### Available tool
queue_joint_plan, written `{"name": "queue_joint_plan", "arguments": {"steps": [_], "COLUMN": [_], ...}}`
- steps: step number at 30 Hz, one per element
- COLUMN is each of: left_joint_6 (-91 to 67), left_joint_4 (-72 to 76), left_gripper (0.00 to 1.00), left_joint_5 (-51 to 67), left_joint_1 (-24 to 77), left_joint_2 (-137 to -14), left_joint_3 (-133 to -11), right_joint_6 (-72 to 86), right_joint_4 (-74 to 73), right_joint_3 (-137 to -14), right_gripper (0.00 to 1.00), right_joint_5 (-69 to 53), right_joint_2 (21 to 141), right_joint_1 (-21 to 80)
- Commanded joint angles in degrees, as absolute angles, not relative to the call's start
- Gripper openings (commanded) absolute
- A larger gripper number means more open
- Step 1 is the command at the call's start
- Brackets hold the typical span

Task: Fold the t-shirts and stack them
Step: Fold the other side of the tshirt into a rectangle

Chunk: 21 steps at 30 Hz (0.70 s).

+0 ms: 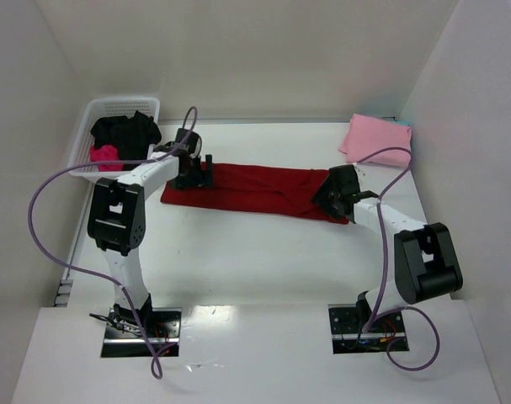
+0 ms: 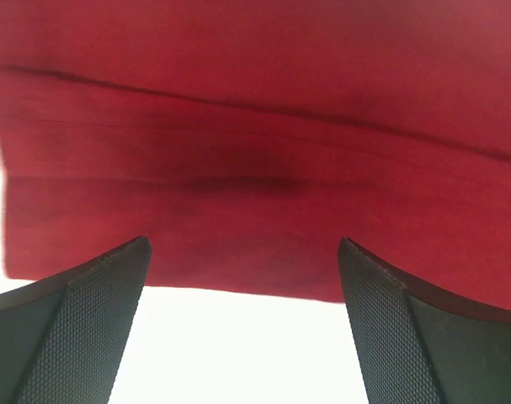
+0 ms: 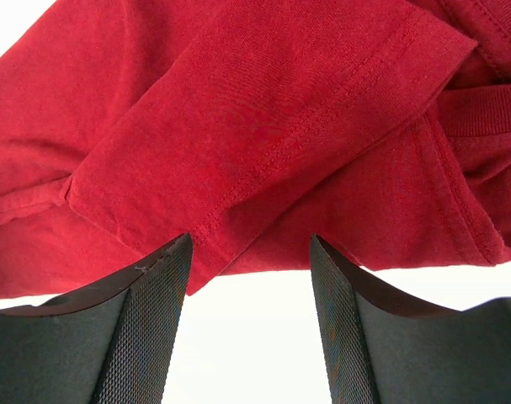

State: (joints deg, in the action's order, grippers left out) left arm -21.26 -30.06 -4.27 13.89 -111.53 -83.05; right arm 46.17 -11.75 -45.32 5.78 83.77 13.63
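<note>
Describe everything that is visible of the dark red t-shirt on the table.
The dark red t-shirt is soft knit cloth, folded lengthwise into a long band that lies flat on the white table, slightly slanted. A sleeve with a stitched hem and the ribbed collar show at its right end. Light creases run along it. The left gripper and the right gripper stand open at its two ends; neither clamps it.
</note>
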Motion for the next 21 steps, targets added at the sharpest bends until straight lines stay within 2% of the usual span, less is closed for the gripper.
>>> {"name": "queue_joint_plan", "arguments": {"steps": [1,21], "left_joint_6": [-24.1,-23.6], "left_joint_4": [-30.9,-28.7], "left_gripper": [0.99,0.99], "left_joint_5": [-6.9,-11.8], "left_joint_1": [13.0,12.0], "left_joint_2": [-109.4,-117.2], "left_joint_3": [-83.0,-87.8], "right_joint_6": [46.0,46.0], "right_joint_4": [-9.4,-9.9], "right_joint_3": [-47.3,-47.9], "right_gripper": [0.64,0.68], "right_joint_5": [6.8,8.9], "right_joint_2": [84.1,85.7], "right_joint_1": [14.2,14.2]}}
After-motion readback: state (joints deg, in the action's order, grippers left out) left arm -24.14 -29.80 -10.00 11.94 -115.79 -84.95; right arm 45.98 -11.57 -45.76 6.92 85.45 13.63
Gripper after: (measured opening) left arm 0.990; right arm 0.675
